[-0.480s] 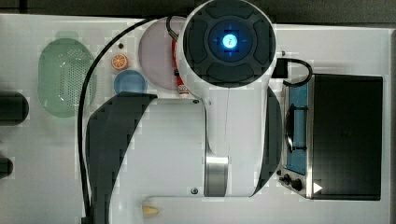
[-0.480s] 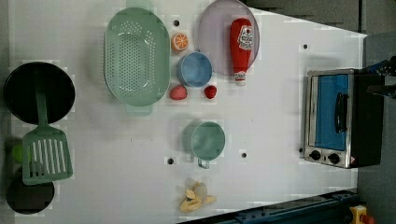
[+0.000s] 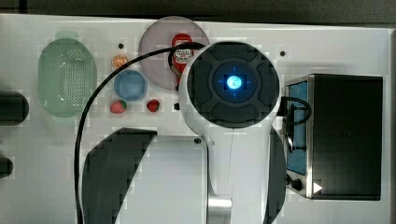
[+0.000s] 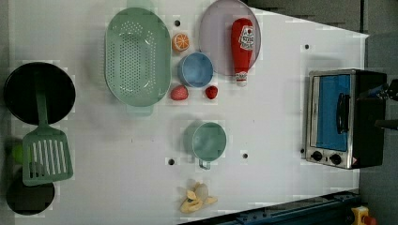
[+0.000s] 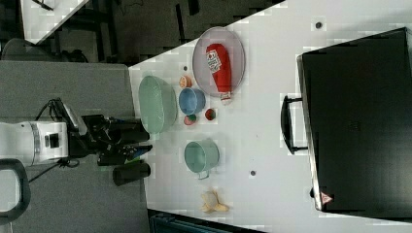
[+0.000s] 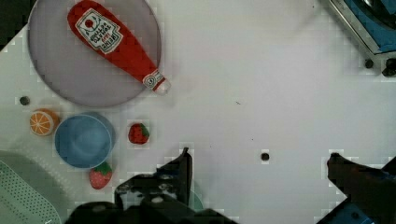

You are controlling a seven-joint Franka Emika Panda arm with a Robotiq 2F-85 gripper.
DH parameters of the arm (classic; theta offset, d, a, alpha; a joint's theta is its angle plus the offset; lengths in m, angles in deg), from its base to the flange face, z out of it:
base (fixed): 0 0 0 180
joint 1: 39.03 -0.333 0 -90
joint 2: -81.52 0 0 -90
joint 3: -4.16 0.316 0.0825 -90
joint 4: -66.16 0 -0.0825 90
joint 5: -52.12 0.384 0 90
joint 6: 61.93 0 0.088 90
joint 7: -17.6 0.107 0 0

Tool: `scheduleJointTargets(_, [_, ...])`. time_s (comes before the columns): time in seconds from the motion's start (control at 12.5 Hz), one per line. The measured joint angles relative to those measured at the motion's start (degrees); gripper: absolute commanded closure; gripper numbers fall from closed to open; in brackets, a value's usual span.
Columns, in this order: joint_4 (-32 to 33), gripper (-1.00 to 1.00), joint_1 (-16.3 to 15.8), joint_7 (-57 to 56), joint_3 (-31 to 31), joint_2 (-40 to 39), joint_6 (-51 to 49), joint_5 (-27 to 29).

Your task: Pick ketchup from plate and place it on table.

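My gripper (image 6: 257, 161) hangs above the white tabletop (image 4: 281, 117) with its fingers spread wide apart and nothing between them; in the wrist view the two dark fingertips (image 6: 184, 161) frame a bare patch of tabletop with one small screw hole. In the right view my gripper (image 5: 141, 145) sits at the end of my white arm, off the right view's left edge of the tabletop, well apart from the plate (image 5: 238, 58). The ketchup (image 4: 241, 44) lies on its side on the pale lilac plate (image 4: 213, 37), its white cap end poking just past the plate's rim onto the tabletop. In the wrist view the ketchup (image 6: 114, 44) lies diagonally across the plate (image 6: 60, 70), label up. Just beside the plate sit a blue bowl (image 4: 195, 69) and an orange slice (image 4: 180, 42), with two strawberries (image 4: 179, 93) near the bowl. A green colander (image 4: 137, 56) lies on the left view's left of these. Nearer the middle of the tabletop stands a green mug (image 4: 206, 140), and a peeled banana (image 4: 197, 199) lies below it in the left view. A toaster oven (image 4: 340, 117) sits at the left view's right edge.
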Motion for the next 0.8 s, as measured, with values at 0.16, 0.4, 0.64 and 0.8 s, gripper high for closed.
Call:
scheduleJointTargets(0.16, [-0.95,-1.0,0.31,0.03,0.94,-2.63,1.74,-0.35])
scheduleJointTargets(0.4, [-1.06,-1.0,-0.2,-0.02,1.66,-8.74,6.14,0.16])
scheduleJointTargets(0.64, [-0.45,-1.0,-0.55,-4.09,1.8,-15.89,11.53,0.15])
scheduleJointTargets(0.8, [0.17,-1.0,-0.47,-10.14,1.93,-20.17,14.76,0.6])
